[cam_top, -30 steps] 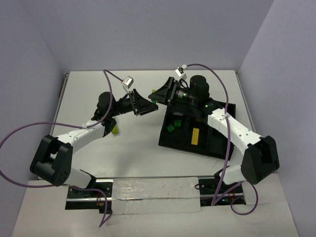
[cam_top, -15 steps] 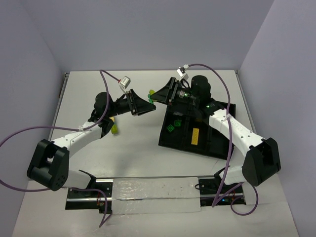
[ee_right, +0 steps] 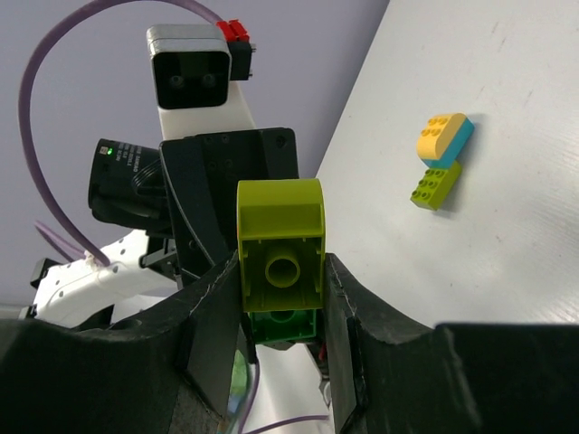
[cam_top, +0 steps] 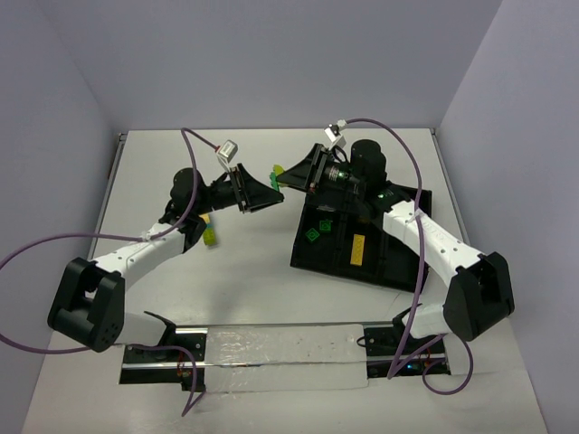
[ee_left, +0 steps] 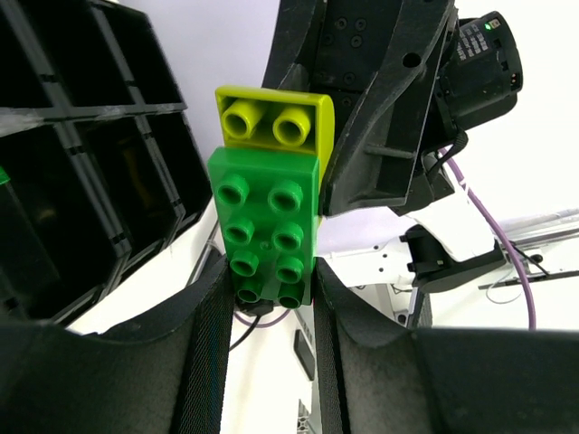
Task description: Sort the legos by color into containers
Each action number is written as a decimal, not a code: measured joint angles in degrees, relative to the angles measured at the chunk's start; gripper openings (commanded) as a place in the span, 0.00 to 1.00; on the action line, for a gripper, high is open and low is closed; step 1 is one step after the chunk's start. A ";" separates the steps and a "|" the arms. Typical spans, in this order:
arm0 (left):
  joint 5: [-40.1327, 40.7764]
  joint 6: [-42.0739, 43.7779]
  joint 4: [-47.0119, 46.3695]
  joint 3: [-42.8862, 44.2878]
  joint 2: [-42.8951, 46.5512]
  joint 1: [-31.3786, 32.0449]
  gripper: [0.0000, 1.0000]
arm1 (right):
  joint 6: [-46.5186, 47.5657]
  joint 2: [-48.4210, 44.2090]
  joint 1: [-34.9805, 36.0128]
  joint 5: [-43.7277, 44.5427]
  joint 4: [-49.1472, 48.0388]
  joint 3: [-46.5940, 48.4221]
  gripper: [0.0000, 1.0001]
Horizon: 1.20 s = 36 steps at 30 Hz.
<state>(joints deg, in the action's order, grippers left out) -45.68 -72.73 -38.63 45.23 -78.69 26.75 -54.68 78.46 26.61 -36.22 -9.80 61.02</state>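
A green brick (ee_left: pixel 264 226) and a lime brick (ee_left: pixel 276 117) are stuck together face to face, held in the air left of the black tray (cam_top: pixel 398 262). My left gripper (ee_left: pixel 270 285) is shut on the green brick's lower end. My right gripper (ee_right: pixel 280 271) is shut on the lime brick (ee_right: pixel 280 240), with the green brick (ee_right: pixel 282 324) showing behind it. In the top view the two grippers meet tip to tip, left gripper (cam_top: pixel 265 188) and right gripper (cam_top: pixel 286 174), with the bricks (cam_top: pixel 276 175) between them. The tray's compartments hold green legos (cam_top: pixel 315 231) and a yellow lego (cam_top: pixel 358 249).
A small stack of yellow, light blue and lime legos (ee_right: pixel 441 158) lies on the white table beside my left arm, also seen in the top view (cam_top: pixel 208 233). Empty tray compartments (ee_left: pixel 81 113) show at the left of the left wrist view. Purple cables loop over both arms.
My left arm has shifted a little left. My left gripper has kept hold of the joined bricks, and my right gripper has closed on them.
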 measured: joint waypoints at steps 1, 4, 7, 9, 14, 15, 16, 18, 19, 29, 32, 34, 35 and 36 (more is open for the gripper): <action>-0.04 0.42 0.79 -0.17 0.36 -0.43 0.00 | 0.09 -0.10 -0.07 0.18 0.01 -0.28 0.01; -0.05 1.38 2.75 -1.27 1.79 -2.73 0.00 | 0.23 -0.68 -1.04 0.60 0.83 -1.35 0.01; -0.03 2.24 4.60 -2.08 3.25 -4.79 0.00 | 0.61 -1.10 -2.16 1.02 2.07 -1.61 0.00; -0.05 2.88 5.51 -2.14 3.91 -5.34 0.00 | 0.91 -1.46 -2.64 1.24 2.48 -1.61 0.00; 0.05 6.22 10.65 -0.79 4.02 -4.90 0.00 | 4.00 -3.25 -3.36 3.55 7.12 -1.61 0.00; 0.40 7.76 13.20 0.55 3.67 -4.39 0.00 | 5.13 -3.82 -3.48 4.72 8.93 -1.61 0.00; 1.26 9.59 16.19 2.33 3.23 -3.49 0.00 | 6.54 -4.58 -3.68 6.06 11.13 -1.61 0.00; 3.56 14.34 23.51 7.45 1.79 -0.76 0.00 | 9.45 -6.74 -4.15 9.91 16.21 -1.62 0.00; 5.06 16.71 26.85 10.34 0.83 1.00 0.00 | 10.90 -8.13 -4.50 11.95 18.68 -1.80 0.00; 17.27 32.11 49.98 25.44 -10.58 14.52 0.00 | 16.18 -27.24 -8.01 39.96 44.17 -10.48 0.00; 20.35 33.92 54.73 27.70 -15.16 17.00 0.00 | 14.45 -29.77 -9.22 45.60 50.47 -12.94 0.00; 22.75 34.80 58.22 29.21 -18.05 19.00 0.00 | 12.12 -31.00 -9.87 49.04 53.90 -14.60 0.00; 24.42 35.26 60.24 30.62 -19.67 20.10 0.00 | 10.87 -31.87 -10.15 50.48 55.51 -15.63 0.00; 26.00 35.72 61.82 32.43 -21.45 21.33 0.00 | 9.53 -33.13 -10.38 51.91 57.30 -16.77 0.00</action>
<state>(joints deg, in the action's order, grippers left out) -19.69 -37.01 23.19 77.66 -100.14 48.09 -45.15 45.33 16.23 15.69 47.50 44.25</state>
